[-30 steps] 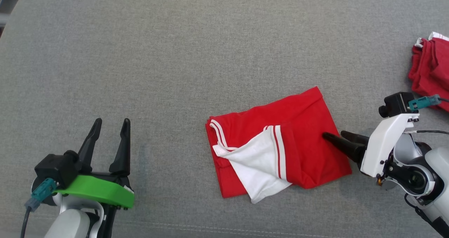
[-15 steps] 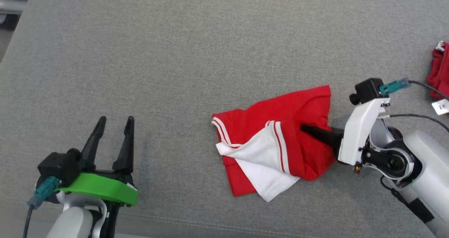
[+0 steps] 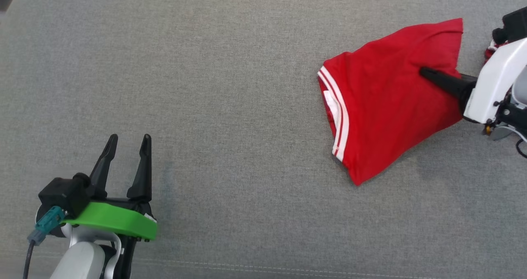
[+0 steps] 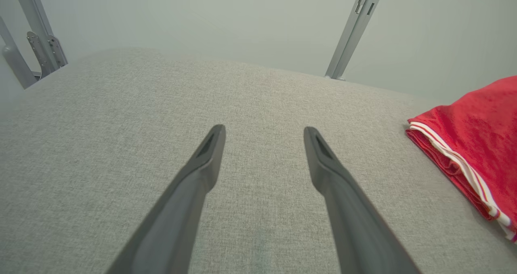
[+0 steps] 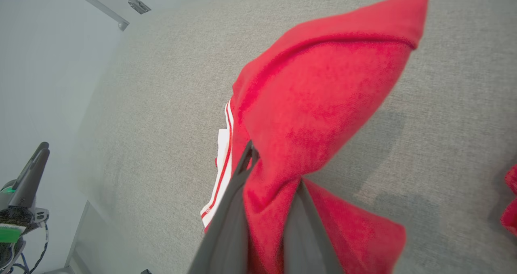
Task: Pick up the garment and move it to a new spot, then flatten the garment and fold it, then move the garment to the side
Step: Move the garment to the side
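Garment: red knit cloth garment [image 3: 383, 102] with white stripes along one edge and a white inner panel [image 3: 331, 102] showing at that edge. It is bunched into a rough wedge at the far right of the grey woven fabric surface [image 3: 206, 65], throwing a shadow on it. Whether its lower corner touches the surface cannot be told.

Right gripper [image 3: 422, 70]: dark fingers closed on a fold of the red cloth near its upper right. In the right wrist view [image 5: 274, 165] cloth fills the gap and partly hides the right fingertip.

Left gripper [image 3: 128, 137]: fingers spread, nothing between them, well apart from the garment at lower left.

Second red cloth [image 5: 509, 201]: cut off by the picture's edge, shape unclear.
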Available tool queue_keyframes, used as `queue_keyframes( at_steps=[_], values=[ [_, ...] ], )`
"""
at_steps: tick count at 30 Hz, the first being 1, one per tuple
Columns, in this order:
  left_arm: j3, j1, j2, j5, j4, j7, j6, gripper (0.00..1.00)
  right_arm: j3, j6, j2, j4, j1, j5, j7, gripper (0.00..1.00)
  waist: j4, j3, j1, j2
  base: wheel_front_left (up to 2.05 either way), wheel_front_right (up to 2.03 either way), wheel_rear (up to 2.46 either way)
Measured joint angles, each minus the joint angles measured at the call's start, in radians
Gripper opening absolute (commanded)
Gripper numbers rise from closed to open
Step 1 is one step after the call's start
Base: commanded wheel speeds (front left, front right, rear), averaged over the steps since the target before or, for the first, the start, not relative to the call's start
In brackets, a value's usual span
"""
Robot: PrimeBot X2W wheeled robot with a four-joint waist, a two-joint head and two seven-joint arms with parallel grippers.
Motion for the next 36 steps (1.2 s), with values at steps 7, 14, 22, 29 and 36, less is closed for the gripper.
queue_keyframes(
  at_steps=[7,14,22,29,36],
  values=[
    [-0.015,-0.001,0.002,0.010,-0.005,0.000,-0.009,1.00,-0.119,-0.059,-0.097,0.069,-0.004,0.002,-0.005,0.00,-0.020,0.033,0.0000,0.0000,0.00,0.00,0.00],
    [-0.027,-0.034,0.000,0.015,-0.006,0.000,-0.018,1.00,-0.221,-0.078,-0.154,0.119,-0.043,-0.009,-0.058,0.00,-0.036,0.066,0.0000,0.0000,0.00,0.00,0.00],
    [-0.048,-0.044,-0.004,0.017,0.017,0.000,-0.032,1.00,-0.274,-0.087,-0.188,0.272,0.005,-0.066,-0.152,0.45,-0.046,0.082,0.0000,0.0000,0.00,0.00,0.00],
    [-0.042,-0.051,-0.004,0.019,0.027,0.000,-0.034,1.00,-0.325,-0.089,-0.155,0.459,0.085,-0.193,-0.354,1.00,-0.059,0.077,0.0000,0.0000,0.00,0.00,0.00],
    [0.007,-0.051,-0.006,0.014,0.051,0.000,-0.029,1.00,-0.346,-0.088,-0.086,0.443,0.100,-0.273,-0.566,1.00,-0.080,0.043,0.0000,0.0000,0.00,0.00,0.00]
  ],
)
